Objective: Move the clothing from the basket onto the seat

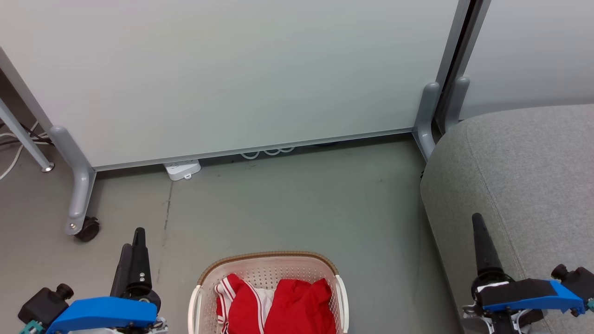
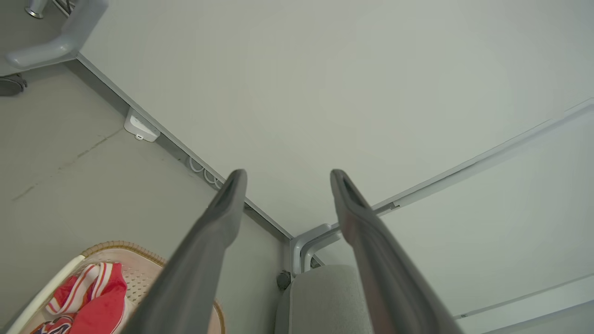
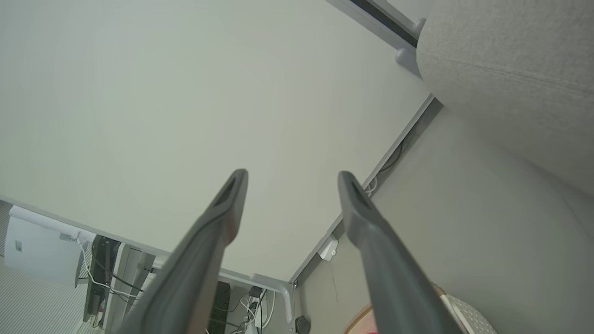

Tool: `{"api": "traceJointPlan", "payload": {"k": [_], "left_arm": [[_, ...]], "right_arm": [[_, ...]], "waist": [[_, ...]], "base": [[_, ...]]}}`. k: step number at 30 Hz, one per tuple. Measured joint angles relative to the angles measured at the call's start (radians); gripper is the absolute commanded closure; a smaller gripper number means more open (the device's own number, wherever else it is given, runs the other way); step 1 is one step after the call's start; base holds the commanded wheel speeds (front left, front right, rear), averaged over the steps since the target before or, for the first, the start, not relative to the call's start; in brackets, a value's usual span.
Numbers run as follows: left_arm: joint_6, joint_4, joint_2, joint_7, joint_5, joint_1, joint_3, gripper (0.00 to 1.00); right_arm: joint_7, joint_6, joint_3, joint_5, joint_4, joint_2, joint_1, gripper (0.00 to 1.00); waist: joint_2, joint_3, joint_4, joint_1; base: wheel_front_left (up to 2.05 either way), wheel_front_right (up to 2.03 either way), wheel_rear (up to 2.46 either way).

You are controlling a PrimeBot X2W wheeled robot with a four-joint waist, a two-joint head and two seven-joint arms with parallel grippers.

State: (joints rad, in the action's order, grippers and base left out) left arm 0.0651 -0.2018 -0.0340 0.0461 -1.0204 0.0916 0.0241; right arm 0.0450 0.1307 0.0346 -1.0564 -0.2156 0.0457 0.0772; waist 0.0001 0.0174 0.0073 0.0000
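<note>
Clothing (image 1: 278,304) was seen heaped inside the basket (image 1: 267,256), not yet gripped. Left gripper (image 2: 287,172) and right gripper (image 3: 290,172) were held wide and empty, either side of the basket. Risk judged: a garment could be dragged over the rim and dropped short of the seat (image 1: 524,176), right of the basket.

The basket (image 1: 265,255) and clothing (image 1: 300,302) are cut off by the head view's bottom edge.
</note>
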Motion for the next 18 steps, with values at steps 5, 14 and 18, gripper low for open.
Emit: {"api": "traceJointPlan", "payload": {"k": [5,14,18], "left_arm": [[-0.011,0.001,-0.001,0.018,0.086,0.004,-0.018,0.00],[-0.020,-0.002,-0.003,0.045,0.223,0.007,-0.045,0.00],[-0.023,-0.007,-0.004,0.058,0.280,0.008,-0.060,0.00]], "right_arm": [[0.017,0.000,-0.015,0.088,0.000,0.000,0.000,0.00],[0.047,0.000,-0.031,0.225,-0.008,0.000,0.001,0.00],[0.059,0.000,-0.034,0.276,-0.013,0.000,0.002,0.00]], "waist": [[0.0000,0.001,0.001,0.0000],[0.0000,0.002,0.004,0.0000],[0.0000,0.001,0.006,0.0000]], "base": [[0.00,0.00,0.00],[0.00,0.00,0.00],[0.00,0.00,0.00]]}}
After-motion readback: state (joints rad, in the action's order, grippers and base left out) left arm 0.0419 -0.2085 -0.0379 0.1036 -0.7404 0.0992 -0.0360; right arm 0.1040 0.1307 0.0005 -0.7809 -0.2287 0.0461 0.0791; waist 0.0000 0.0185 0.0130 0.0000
